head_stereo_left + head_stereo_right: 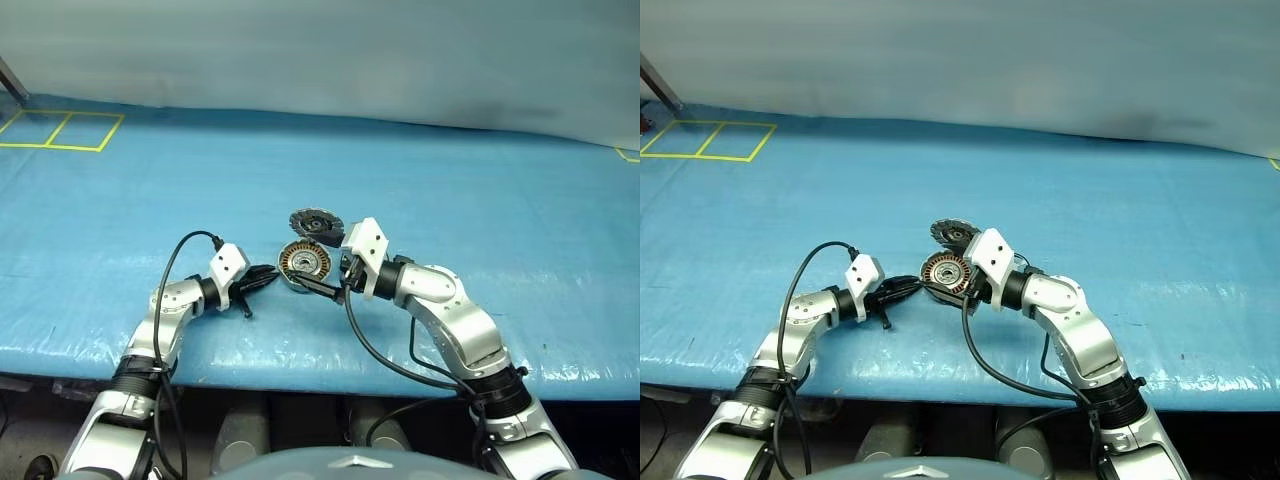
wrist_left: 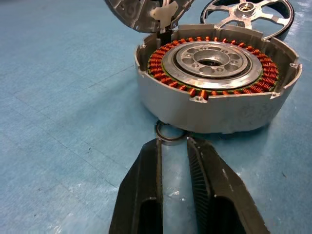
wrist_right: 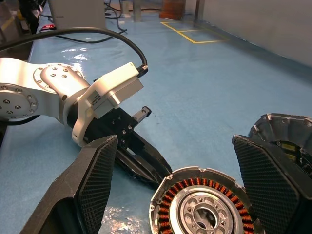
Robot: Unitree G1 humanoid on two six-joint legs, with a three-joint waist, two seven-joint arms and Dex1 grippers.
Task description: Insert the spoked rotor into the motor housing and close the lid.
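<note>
The motor housing (image 2: 214, 83), a short silver cylinder with copper windings, sits on the blue table. Leaning up at its far edge is the lid (image 1: 316, 222), a grey disc. Just to the right of the housing lies the spoked rotor (image 2: 248, 12). A small plain ring (image 2: 170, 132) lies on the table against the housing's near wall. My left gripper (image 2: 173, 141) has its fingertips just short of this ring. My right gripper (image 3: 174, 146) hovers open and wide, with its fingers above the housing (image 3: 204, 209).
The table is covered in a blue sheet with its front edge (image 1: 300, 370) close to me. Yellow tape lines (image 1: 60, 130) mark the far left. A grey wall runs along the back.
</note>
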